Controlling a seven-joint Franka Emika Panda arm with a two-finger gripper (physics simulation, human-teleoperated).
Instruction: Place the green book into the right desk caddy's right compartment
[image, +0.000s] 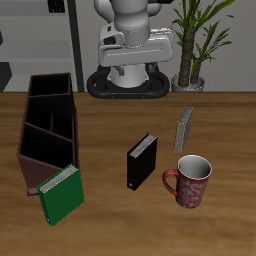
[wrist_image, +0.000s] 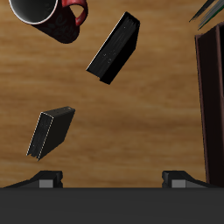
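Green book (image: 61, 194) standing upright near the worktop's (image: 110, 215) front edge, cover facing forward, white page edges along its upper rim. Leaning against, or at least touching, the front end of the caddy (image: 45, 140); not inside any compartment. Caddy lying lengthwise, front to back, dark inside, reddish outside, split by partitions into four compartments, all apparently empty as far as visible.

Black book (image: 141, 161) upright mid-worktop, well apart from the green one. Same black book (wrist_image: 114, 48) seen from above in the wrist view. Grey book (image: 184, 129) upright farther back, near the black one but not touching; also visible from the wrist as a dark block with a pale edge (wrist_image: 49, 133). Red patterned mug (image: 190, 181) just in front of the grey book, handle turned toward the black book; mug (wrist_image: 48, 17) partly cut off in the wrist view. Potted plant (image: 197, 40) behind the worktop.

End effector (wrist_image: 112, 179) raised high above the worktop, over the area between the books, holding nothing. Fingertips (wrist_image: 45, 179) set wide apart, so open. Caddy's wall (wrist_image: 212, 96) just visible at the wrist view's edge. Green book partly visible at the wrist view's top right corner.
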